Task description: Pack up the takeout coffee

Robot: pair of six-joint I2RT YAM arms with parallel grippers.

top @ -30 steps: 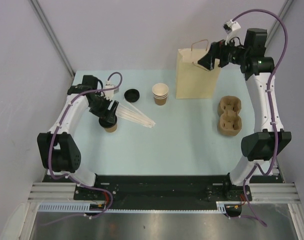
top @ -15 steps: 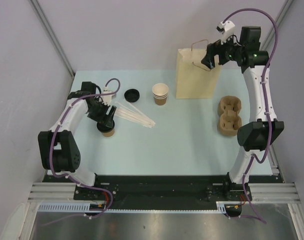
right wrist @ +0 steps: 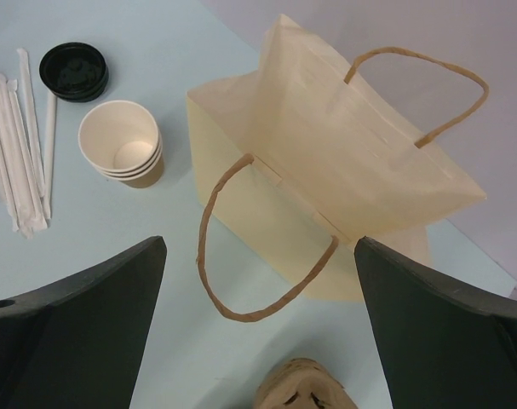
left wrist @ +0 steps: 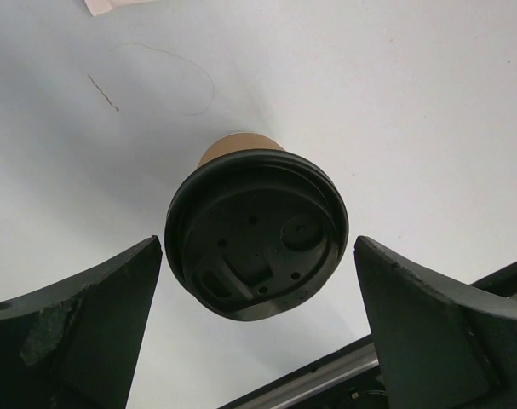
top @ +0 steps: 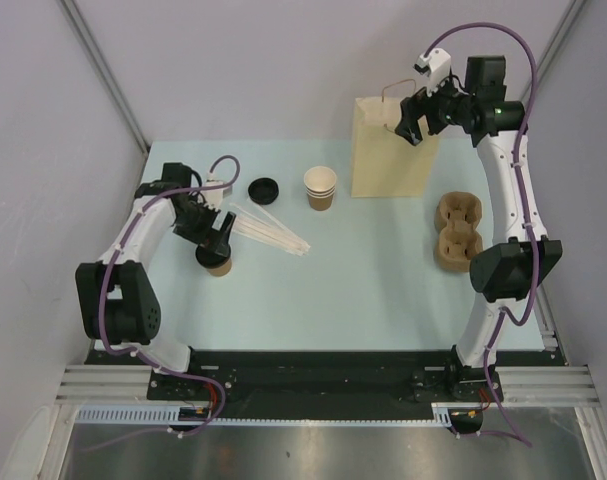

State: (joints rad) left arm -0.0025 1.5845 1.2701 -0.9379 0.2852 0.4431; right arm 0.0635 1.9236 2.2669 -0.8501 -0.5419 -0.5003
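One takeout coffee [left wrist: 256,243], lidded. One loose black lid [right wrist: 73,71]. One stack of lidless cups [right wrist: 120,141] — number within unclear. One paper bag [right wrist: 326,170]. One pulp cup carrier [top: 459,233], two wells. Wrapped straws [top: 273,232] — several, count indeterminate.

Over small brown kraft-paper cup with round black lid [top: 219,264], left gripper [top: 213,248]; above tall cream paper bag [top: 388,165], right gripper [top: 408,128].

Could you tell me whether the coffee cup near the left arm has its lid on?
On: the left wrist view shows the black lid covering the whole mouth of the brown cup.
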